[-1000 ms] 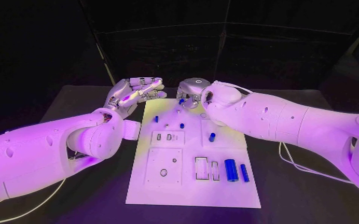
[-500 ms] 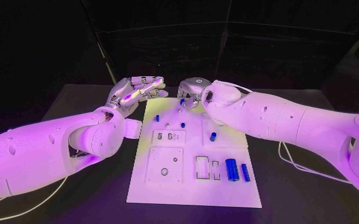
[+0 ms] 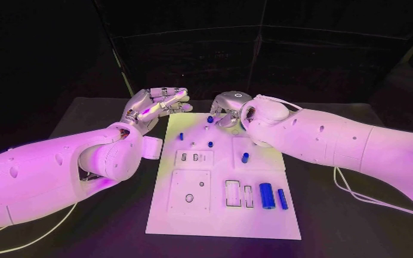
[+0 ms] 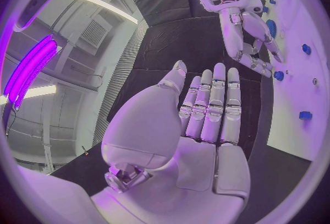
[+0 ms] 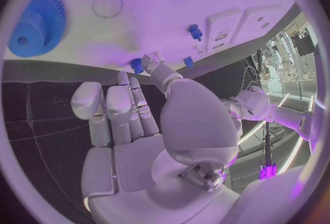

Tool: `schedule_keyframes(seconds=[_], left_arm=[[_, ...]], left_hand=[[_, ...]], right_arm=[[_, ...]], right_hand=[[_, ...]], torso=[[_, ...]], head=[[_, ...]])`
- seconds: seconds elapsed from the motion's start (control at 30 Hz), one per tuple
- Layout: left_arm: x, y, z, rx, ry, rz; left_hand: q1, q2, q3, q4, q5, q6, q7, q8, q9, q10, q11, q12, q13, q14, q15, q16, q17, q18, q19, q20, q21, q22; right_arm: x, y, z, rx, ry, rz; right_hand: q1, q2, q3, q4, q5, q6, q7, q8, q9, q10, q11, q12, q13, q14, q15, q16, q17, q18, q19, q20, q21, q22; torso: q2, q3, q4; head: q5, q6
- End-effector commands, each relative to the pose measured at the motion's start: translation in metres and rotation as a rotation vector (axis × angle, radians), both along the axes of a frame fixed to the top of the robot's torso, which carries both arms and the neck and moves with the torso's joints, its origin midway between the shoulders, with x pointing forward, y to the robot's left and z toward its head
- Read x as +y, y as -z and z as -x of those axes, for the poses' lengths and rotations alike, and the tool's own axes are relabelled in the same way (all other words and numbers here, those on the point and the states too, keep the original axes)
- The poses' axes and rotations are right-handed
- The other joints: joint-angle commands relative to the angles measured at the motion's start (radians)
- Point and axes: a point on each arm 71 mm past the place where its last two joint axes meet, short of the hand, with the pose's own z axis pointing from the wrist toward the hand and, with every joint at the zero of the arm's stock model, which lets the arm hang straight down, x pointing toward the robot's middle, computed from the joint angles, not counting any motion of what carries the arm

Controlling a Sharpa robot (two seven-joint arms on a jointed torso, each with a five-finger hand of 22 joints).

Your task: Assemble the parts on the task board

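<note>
Right hand (image 3: 231, 107) has slid along the task board's (image 3: 222, 222) far edge, fingers empty beside a small blue part (image 3: 210, 119). Left hand (image 3: 155, 107) waits, fingers spread, holding nothing. Most parts lie loose.

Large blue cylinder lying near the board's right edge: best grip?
Judging by its pose, pinch the large blue cylinder across its round sides at mid-length, coming from above. It lies flat on the white task board, with a thinner blue rod close beside, so keep the fingers narrow.
</note>
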Motion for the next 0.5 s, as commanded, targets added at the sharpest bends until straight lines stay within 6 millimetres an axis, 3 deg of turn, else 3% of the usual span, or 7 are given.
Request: schedule_keyframes(seconds=[0.03, 0.23, 0.5], left_arm=[[0.002, -0.002, 0.0, -0.015, -0.001, 0.004], [0.007, -0.002, -0.001, -0.016, -0.014, 0.002], [0.013, -0.001, -0.006, -0.011, -0.031, 0.004]], left_hand=[[0.004, 0.002, -0.001, -0.006, 0.004, 0.004, 0.006, -0.005, -0.002, 0.006, 0.004, -0.004, -0.001, -0.001, 0.005, -0.003, 0.002, 0.014, 0.007, 0.002, -0.005, -0.001], [0.004, 0.002, -0.001, -0.006, 0.004, 0.004, 0.006, -0.005, -0.002, 0.006, 0.004, -0.004, -0.001, -0.001, 0.005, -0.003, 0.002, 0.014, 0.007, 0.002, -0.005, -0.001], [0.004, 0.002, -0.001, -0.006, 0.004, 0.005, 0.005, -0.005, -0.002, 0.006, 0.004, -0.005, -0.001, -0.001, 0.005, -0.004, 0.002, 0.014, 0.008, 0.002, -0.006, -0.002]], right_arm=[[-0.011, -0.006, 0.006, -0.017, 0.048, -0.092], [-0.047, -0.013, 0.025, 0.015, 0.072, -0.208], [-0.107, -0.018, 0.037, 0.317, 0.191, -0.516]], right_hand=[[-0.006, -0.007, -0.026, 0.014, 0.014, -0.001, 0.001, 0.005, 0.003, -0.011, -0.001, 0.016, 0.0, 0.001, 0.007, 0.009, 0.004, -0.004, -0.001, 0.004, -0.005, 0.0], [-0.002, -0.006, -0.049, 0.028, 0.024, 0.007, -0.002, 0.008, 0.005, -0.005, -0.005, 0.039, 0.002, 0.005, 0.005, 0.022, 0.02, -0.007, 0.011, 0.003, 0.003, 0.017], [0.0, 0.0, -0.085, 0.056, 0.068, 0.007, -0.003, 0.005, 0.004, -0.012, -0.006, 0.065, 0.0, 0.013, 0.003, 0.051, 0.052, -0.014, 0.038, 0.0, 0.023, 0.053]], torso=[[-0.003, 0.0004, -0.005], [-0.012, 0.0042, -0.0203], [-0.025, 0.0095, -0.0465]], head=[[0.001, 0.005], [0.009, 0.003], [0.007, 0.0]])
